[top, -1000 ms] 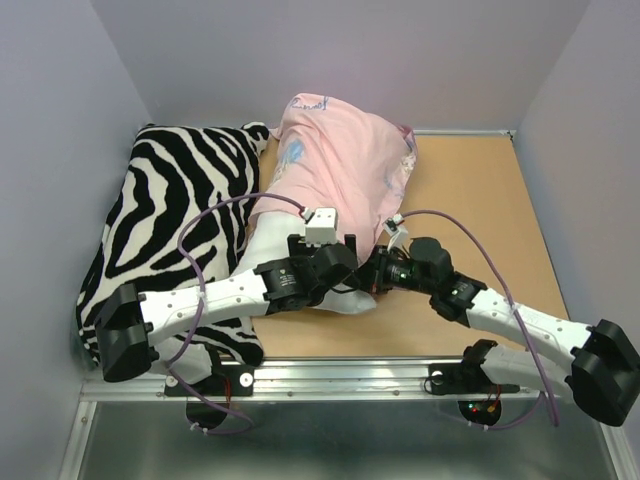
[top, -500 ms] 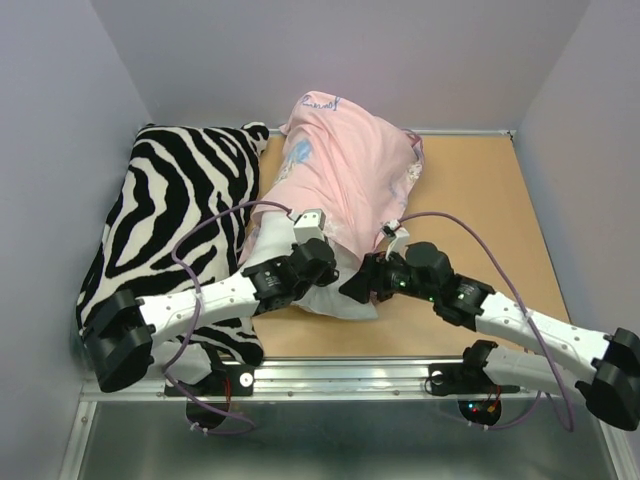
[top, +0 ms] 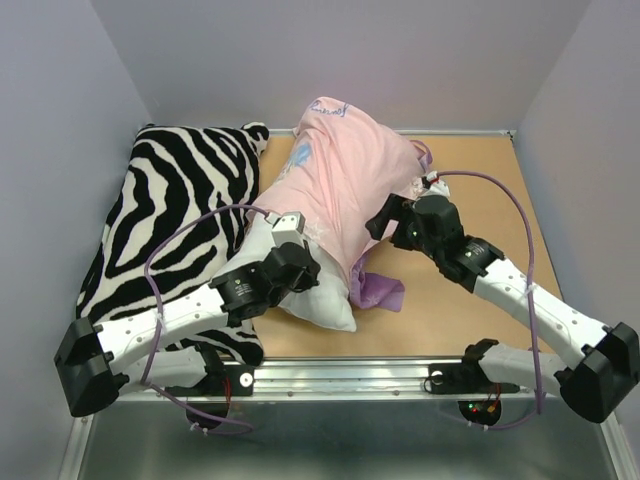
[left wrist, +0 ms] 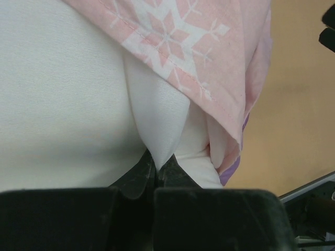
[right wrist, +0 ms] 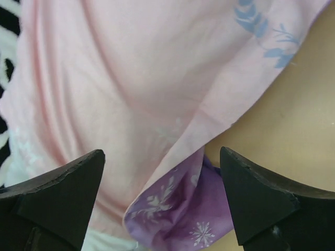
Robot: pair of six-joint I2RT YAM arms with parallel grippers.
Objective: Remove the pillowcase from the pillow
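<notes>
Zebra-striped pillow fills the table left side, touching the pillow (pillowcase covers its far end). Your left gripper pinches the pillow's near end; right gripper hovers over the pillowcase, jaws apart.

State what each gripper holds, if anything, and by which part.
The left gripper is shut on a pinched fold of the pillow, on its bare end just outside the pillowcase hem. The right gripper is open over the pillowcase, holding nothing.
</notes>
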